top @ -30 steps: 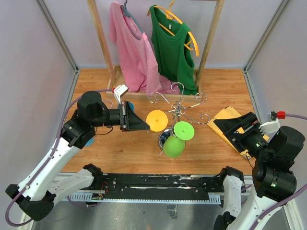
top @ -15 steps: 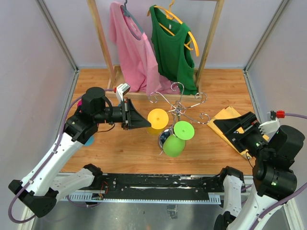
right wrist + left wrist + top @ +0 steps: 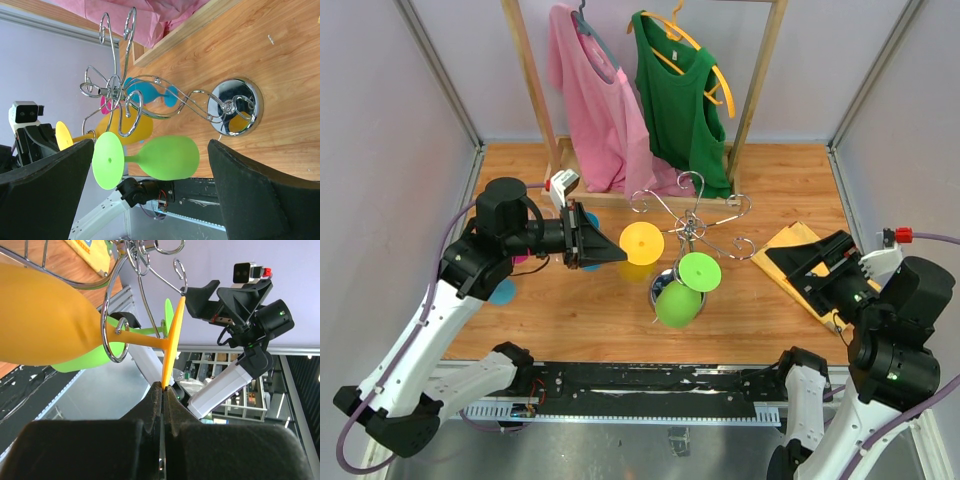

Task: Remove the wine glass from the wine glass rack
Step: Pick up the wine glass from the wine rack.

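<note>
The chrome wine glass rack (image 3: 692, 222) stands mid-table on its round mirror base (image 3: 235, 106). A yellow wine glass (image 3: 642, 243) hangs upside down from a left arm of the rack, its stem in a wire loop (image 3: 112, 335). My left gripper (image 3: 617, 256) is shut on the rim of the yellow glass's foot (image 3: 172, 342). A green wine glass (image 3: 688, 288) hangs on the near side, also in the right wrist view (image 3: 150, 157). My right gripper (image 3: 810, 270) is open and empty, to the right of the rack.
A wooden clothes rail (image 3: 535, 90) at the back holds a pink shirt (image 3: 595, 100) and a green top (image 3: 685, 100). A yellow padded envelope (image 3: 790, 250) lies under my right gripper. Blue (image 3: 150, 92) and pink glasses lie on the table left of the rack.
My left gripper has risen and moved slightly back and left with the yellow glass's foot in it. The right arm has barely moved.
</note>
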Controlling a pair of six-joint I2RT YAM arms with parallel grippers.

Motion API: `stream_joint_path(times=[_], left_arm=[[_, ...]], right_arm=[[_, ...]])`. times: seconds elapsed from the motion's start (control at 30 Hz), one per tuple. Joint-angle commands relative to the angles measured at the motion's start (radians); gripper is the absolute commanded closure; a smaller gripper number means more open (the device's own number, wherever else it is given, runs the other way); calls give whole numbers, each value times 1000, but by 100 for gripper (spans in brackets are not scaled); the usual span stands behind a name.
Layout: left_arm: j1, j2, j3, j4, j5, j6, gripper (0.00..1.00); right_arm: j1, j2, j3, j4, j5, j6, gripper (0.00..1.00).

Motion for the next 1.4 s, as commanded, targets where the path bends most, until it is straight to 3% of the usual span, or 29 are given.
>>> stream_joint_path(times=[0.0, 0.63, 1.37], left_arm=[[15, -19, 18, -11, -7, -2, 100], [50, -39, 7, -41, -4, 5, 100], [41, 75, 17, 38, 93, 1, 100]], right_arm=[[9, -14, -12, -5, -17, -9, 1], [9, -38, -37, -3, -14, 4, 1], [9, -38, -60, 12, -14, -9, 1]])
